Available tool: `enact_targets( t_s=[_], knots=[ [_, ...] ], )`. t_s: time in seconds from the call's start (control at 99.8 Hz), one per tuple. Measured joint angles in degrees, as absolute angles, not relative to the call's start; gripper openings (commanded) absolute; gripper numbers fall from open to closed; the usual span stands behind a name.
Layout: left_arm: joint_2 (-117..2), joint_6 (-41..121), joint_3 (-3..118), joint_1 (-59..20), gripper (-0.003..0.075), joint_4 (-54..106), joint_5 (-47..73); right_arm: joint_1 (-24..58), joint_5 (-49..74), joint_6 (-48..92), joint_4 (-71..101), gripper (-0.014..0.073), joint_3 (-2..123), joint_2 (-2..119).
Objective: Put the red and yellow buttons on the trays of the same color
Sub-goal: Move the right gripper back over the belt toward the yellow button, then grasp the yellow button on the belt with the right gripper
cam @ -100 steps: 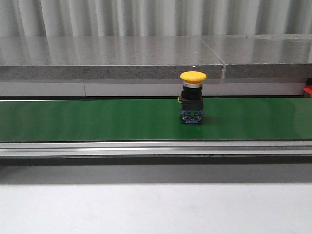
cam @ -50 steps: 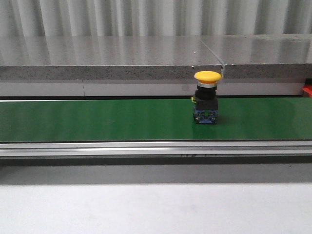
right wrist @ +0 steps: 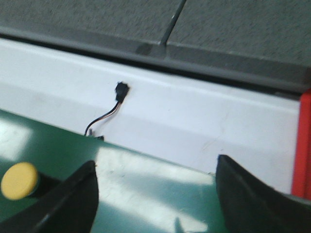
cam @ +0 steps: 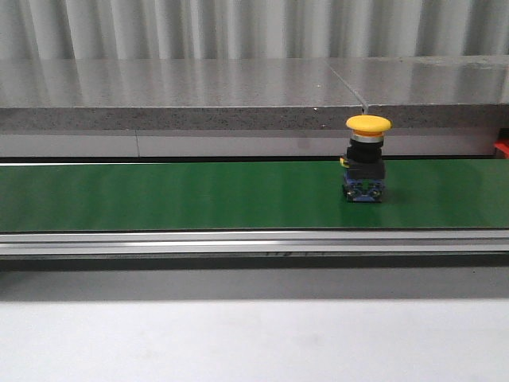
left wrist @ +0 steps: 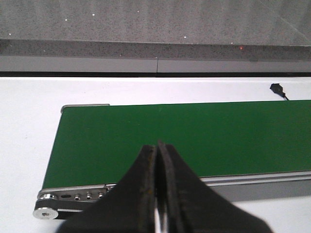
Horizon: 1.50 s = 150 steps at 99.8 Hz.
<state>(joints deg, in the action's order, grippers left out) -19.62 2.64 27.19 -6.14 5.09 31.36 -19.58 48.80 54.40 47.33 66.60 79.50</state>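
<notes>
Yellow button riding the belt, pickup coming up!

The yellow button (cam: 367, 159) stands upright on the green belt (cam: 175, 195). Right pincer (right wrist: 155, 194) spread wide beside it; left pincer (left wrist: 158, 194) pressed together, idle. Next: descend, pinch the button.

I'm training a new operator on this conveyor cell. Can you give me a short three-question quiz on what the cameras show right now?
1. True or false: the yellow button stands upright on the green belt.
2. Which gripper is open: A) left B) right?
3. Fill in: in the front view, the red item shows at the ___ edge.

Key: 1 true; 2 B; 3 right.
</notes>
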Motion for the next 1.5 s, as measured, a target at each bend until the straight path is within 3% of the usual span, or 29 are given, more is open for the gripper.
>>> enact_targets(
  t_s=[0.311,0.611,1.052,1.153,1.323,1.503],
  knots=[
    [-19.62,2.64,27.19,-6.14,-0.0021,5.09,31.36,-12.65,50.18,57.59,46.23,0.0517,55.93,77.60],
    [-19.62,2.64,27.19,-6.14,-0.0021,5.09,31.36,-3.78,45.70,58.19,43.75,0.0517,55.62,80.05],
    [-19.62,2.64,27.19,-6.14,-0.0021,5.09,31.36,1.17,37.55,58.19,43.83,0.0512,55.62,87.70],
    [-19.62,2.64,27.19,-6.14,-0.0021,5.09,31.36,2.00,35.82,58.31,44.54,0.0448,55.62,88.47],
    [-19.62,2.64,27.19,-6.14,-0.0021,5.09,31.36,2.12,34.99,57.67,44.83,0.0214,55.62,88.83],
    [-19.62,2.64,27.19,-6.14,-0.0021,5.09,31.36,2.12,34.64,55.10,44.92,0.0200,55.62,88.83]
  ],
)
